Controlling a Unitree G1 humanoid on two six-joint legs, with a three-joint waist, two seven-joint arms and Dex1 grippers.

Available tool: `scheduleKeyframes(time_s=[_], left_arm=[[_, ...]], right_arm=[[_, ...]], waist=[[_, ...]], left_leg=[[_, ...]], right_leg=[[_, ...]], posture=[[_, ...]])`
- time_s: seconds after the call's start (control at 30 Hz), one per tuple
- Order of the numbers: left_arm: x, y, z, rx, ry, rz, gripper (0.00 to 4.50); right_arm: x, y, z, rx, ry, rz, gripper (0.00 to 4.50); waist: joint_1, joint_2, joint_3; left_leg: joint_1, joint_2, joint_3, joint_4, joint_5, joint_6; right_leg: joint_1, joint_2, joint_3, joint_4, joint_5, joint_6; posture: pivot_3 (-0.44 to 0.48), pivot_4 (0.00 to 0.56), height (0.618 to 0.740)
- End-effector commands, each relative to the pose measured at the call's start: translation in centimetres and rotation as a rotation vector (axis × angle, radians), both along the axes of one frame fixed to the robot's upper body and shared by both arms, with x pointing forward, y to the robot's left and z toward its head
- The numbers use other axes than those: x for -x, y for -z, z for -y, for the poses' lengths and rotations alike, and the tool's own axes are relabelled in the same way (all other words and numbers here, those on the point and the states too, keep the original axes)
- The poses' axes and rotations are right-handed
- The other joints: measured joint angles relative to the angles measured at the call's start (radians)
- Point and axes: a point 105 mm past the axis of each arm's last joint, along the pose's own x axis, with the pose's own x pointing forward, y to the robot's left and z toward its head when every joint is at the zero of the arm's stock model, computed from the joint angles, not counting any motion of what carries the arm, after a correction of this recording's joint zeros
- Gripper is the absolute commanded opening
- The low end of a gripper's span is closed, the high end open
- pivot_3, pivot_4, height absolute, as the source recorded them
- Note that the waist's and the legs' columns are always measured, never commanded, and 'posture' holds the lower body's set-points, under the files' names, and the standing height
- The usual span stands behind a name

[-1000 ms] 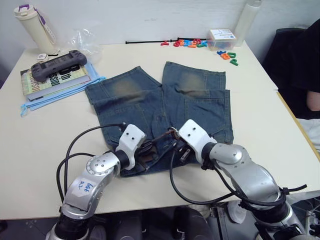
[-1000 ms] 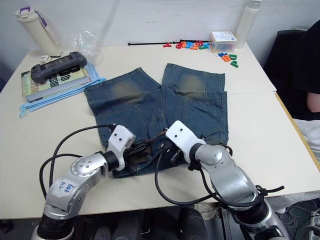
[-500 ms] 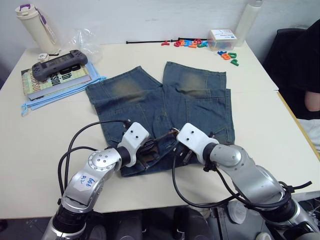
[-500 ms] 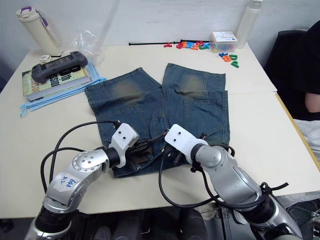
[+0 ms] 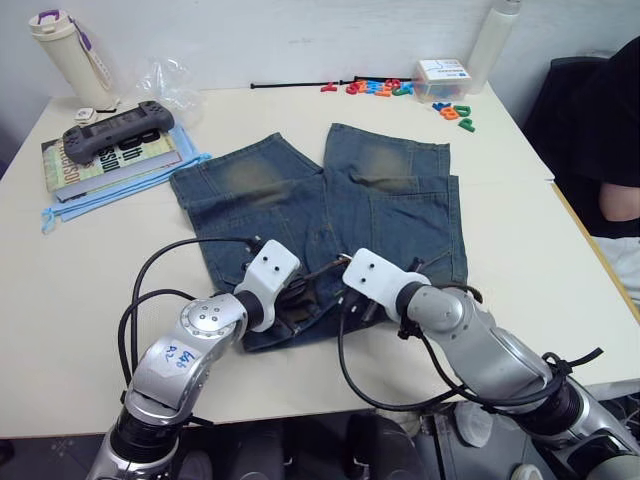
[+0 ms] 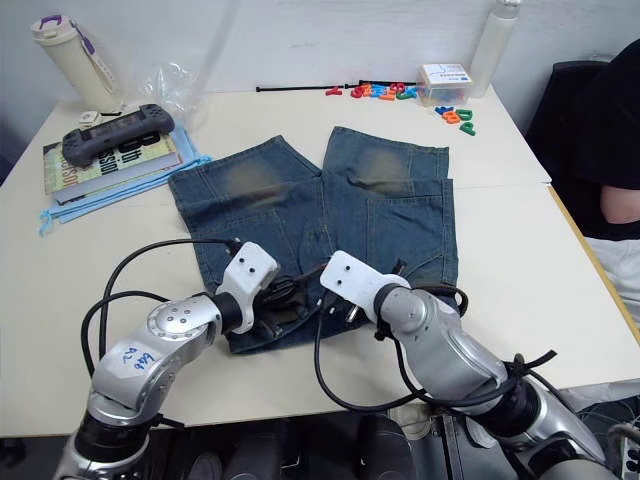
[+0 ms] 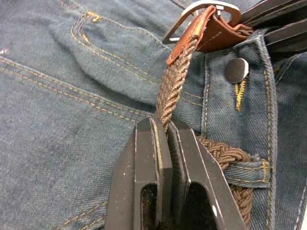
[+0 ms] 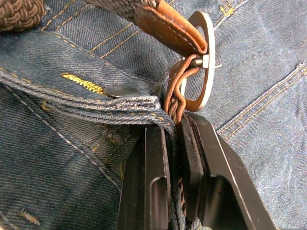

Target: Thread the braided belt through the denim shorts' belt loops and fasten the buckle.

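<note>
No text on anything can be read with certainty.

Silver arms, white wrists, black cables

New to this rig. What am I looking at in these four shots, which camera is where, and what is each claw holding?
This is a two-armed humanoid robot working at a cream table. The two wide pictures come from a stereo camera in its head, looking down over both arms. The two close-ups come from cameras on its wrists, looking along the black fingers.

Blue denim shorts with faded yellowish patches lie flat, waistband nearest the robot. The left gripper is shut on the dark-brown braided belt. The right gripper is shut on another stretch of the belt, just beside its silver metal buckle and the shorts' metal button.

Further back sit a grey handheld game console on a book, a cream bottle, and coloured plastic letters.
</note>
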Motion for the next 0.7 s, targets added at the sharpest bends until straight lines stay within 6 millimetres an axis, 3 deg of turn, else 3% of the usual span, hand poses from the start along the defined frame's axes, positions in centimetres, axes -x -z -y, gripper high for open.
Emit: scheduleKeyframes(time_s=[0.03, 0.2, 0.5, 0.6, 0.7], left_arm=[[0.2, -0.5, 0.3, 0.005, -0.011, 0.025, 0.00], [0.0, -0.6, 0.8, 0.027, -0.008, 0.023, 0.00], [-0.7, -1.8, 4.3, 0.061, 0.110, 0.083, 0.00], [-0.5, -1.9, 4.2, 0.061, 0.121, 0.094, 0.00], [0.1, -1.6, 2.7, 0.038, 0.122, 0.098, 0.00]], right_arm=[[0.3, -0.9, -1.1, -0.023, -0.048, 0.042, 0.03], [0.4, -0.9, -1.3, -0.023, -0.060, 0.041, 0.03], [1.0, 0.1, -2.1, 0.046, -0.140, 0.025, 0.03], [1.0, 0.5, -2.2, 0.052, -0.140, 0.015, 0.03], [0.8, 0.3, -2.2, -0.009, -0.100, -0.004, 0.03]], waist=[[0.000, 0.000, 0.000], [0.000, 0.000, 0.000], [0.003, 0.000, 0.000], [0.003, 0.000, 0.000], [0.002, 0.000, 0.000]], left_leg=[[0.000, 0.000, 0.000, 0.000, 0.000, 0.000], [0.000, 0.000, 0.000, 0.001, 0.000, 0.000], [-0.001, 0.000, 0.000, 0.006, -0.001, 0.001], [-0.001, 0.000, 0.000, 0.007, -0.001, 0.001], [-0.001, 0.000, 0.000, 0.007, -0.001, 0.001]], right_leg=[[0.000, 0.000, 0.000, 0.000, 0.000, 0.000], [0.000, 0.000, 0.000, 0.001, 0.000, 0.000], [0.000, -0.001, 0.000, 0.004, 0.000, 0.000], [0.000, -0.001, 0.000, 0.004, 0.000, 0.000], [0.000, -0.001, 0.000, 0.004, 0.000, 0.000]], posture=[[0.000, 0.150, 0.716], [0.000, 0.150, 0.716], [0.000, 0.150, 0.716], [0.000, 0.150, 0.716], [0.000, 0.150, 0.716]])
